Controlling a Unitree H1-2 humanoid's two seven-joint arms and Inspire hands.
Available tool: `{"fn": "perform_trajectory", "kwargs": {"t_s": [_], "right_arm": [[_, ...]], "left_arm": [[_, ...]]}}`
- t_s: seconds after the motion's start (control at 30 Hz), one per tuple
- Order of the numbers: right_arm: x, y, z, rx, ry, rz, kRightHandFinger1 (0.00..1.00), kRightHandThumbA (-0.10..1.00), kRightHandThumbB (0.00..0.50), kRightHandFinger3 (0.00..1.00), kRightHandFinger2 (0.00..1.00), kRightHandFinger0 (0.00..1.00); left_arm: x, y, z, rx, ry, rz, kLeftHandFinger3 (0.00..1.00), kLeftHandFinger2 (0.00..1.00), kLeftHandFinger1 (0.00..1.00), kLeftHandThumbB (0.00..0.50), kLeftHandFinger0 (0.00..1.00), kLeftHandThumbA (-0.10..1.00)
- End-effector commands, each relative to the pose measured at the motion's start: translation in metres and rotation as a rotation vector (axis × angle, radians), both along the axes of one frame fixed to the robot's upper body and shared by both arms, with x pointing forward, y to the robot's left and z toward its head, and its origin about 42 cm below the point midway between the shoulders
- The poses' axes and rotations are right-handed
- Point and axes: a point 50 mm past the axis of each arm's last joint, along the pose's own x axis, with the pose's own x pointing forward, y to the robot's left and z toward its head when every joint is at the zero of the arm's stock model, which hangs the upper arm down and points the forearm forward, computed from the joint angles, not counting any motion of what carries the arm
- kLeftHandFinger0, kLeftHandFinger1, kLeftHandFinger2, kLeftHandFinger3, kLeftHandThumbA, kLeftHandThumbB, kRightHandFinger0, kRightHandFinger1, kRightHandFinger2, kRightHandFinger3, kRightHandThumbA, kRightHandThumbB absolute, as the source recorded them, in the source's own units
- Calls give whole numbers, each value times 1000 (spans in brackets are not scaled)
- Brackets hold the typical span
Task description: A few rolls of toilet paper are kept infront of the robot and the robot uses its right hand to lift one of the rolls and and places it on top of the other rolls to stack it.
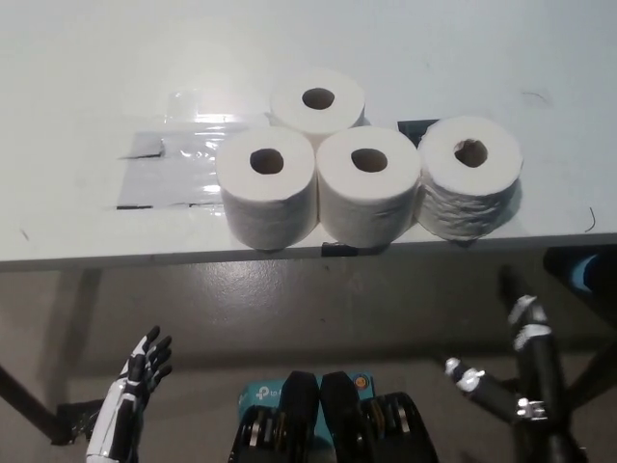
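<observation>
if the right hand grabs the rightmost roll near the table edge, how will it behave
The rightmost roll looks loosely wound, with rumpled outer layers, so it will probably squash under a firm squeeze. It is likely light for its size, being paper round a hollow core. Standing on end, it should not roll, but it sits near the table edge, so a sideways nudge might send it off.

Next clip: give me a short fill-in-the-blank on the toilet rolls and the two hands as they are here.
1. The number of toilet paper rolls on the white table is ____.
2. All the rolls stand upright with none yet ____ on another.
3. The white left hand hangs below the table edge, holding ____.
4. The black right hand is low at the picture's ____ side.

Missing words: four; stacked; nothing; right
</observation>
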Motion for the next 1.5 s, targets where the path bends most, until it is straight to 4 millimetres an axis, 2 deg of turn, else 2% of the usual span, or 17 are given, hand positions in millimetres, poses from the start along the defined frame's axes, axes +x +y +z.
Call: {"fn": "perform_trajectory", "kwargs": {"t_s": [0.0, 0.2, 0.3, 0.37, 0.43, 0.5, 0.57, 0.7, 0.8, 0.97, 1.03, 1.17, 1.33, 1.37, 1.4, 1.43, 1.47], "right_arm": [[-22, -21, 89, 31, -382, -149, 1000, 1000, 97, 1000, 1000, 1000], [-17, -44, 169, 36, -601, -174, 1000, 976, 152, 1000, 1000, 1000], [0, -58, 193, -45, -611, -211, 1000, 962, 114, 1000, 1000, 1000], [22, -72, 216, -89, -557, -204, 1000, 844, 73, 1000, 1000, 1000], [50, -88, 238, -173, -448, -168, 1000, 852, 139, 1000, 1000, 1000], [70, -101, 253, -269, -365, -133, 1000, 904, 170, 1000, 1000, 1000], [109, -116, 283, -411, -221, -59, 1000, 949, 211, 1000, 1000, 1000], [165, -121, 318, -558, -62, 11, 1000, 1000, 339, 1000, 1000, 1000], [194, -120, 332, -610, 60, 75, 1000, 1000, 346, 1000, 1000, 1000], [235, -115, 349, -766, 244, 166, 1000, 1000, 306, 1000, 1000, 1000], [251, -113, 352, -818, 322, 183, 1000, 1000, 358, 1000, 1000, 1000], [267, -111, 354, -850, 422, 195, 1000, 1000, 383, 1000, 1000, 1000], [279, -107, 350, -877, 498, 229, 1000, 1000, 432, 1000, 1000, 1000], [280, -106, 347, -861, 511, 260, 1000, 971, 397, 1000, 1000, 1000], [281, -105, 345, -855, 516, 272, 1000, 967, 396, 1000, 1000, 1000], [283, -103, 345, -867, 531, 279, 1000, 951, 455, 1000, 1000, 1000], [284, -102, 344, -883, 535, 293, 1000, 956, 465, 1000, 1000, 1000]], "left_arm": [[7, -7, 18, 8, -92, -47, 1000, 1000, 1000, 90, 1000, 1000], [9, -10, 19, 8, -100, -45, 1000, 1000, 1000, 90, 1000, 1000], [9, -10, 19, 2, -97, -41, 1000, 1000, 1000, 90, 1000, 1000], [10, -9, 19, 8, -99, -37, 1000, 1000, 1000, 87, 1000, 1000], [10, -8, 19, 9, -98, -41, 1000, 1000, 1000, 96, 1000, 1000], [10, -9, 19, 7, -101, -41, 1000, 1000, 1000, 88, 1000, 1000], [8, -8, 19, 7, -101, -39, 1000, 1000, 1000, 68, 1000, 1000], [9, -7, 18, 2, -101, -32, 1000, 1000, 1000, 68, 1000, 1000], [8, -8, 18, 3, -99, -33, 1000, 1000, 1000, 85, 1000, 1000], [9, -9, 19, 7, -102, -42, 1000, 1000, 1000, 81, 1000, 1000], [9, -7, 20, 10, -105, -42, 1000, 1000, 1000, 81, 1000, 1000], [9, -8, 19, 18, -94, -45, 1000, 1000, 1000, 93, 1000, 1000], [8, -10, 18, 20, -95, -55, 1000, 1000, 1000, 70, 1000, 1000], [7, -9, 17, 19, -92, -52, 1000, 1000, 1000, 77, 1000, 1000], [7, -8, 17, 19, -91, -51, 1000, 1000, 1000, 77, 1000, 1000], [7, -8, 17, 19, -88, -47, 1000, 1000, 1000, 93, 1000, 1000], [7, -8, 17, 21, -86, -47, 1000, 1000, 1000, 95, 1000, 1000]]}}
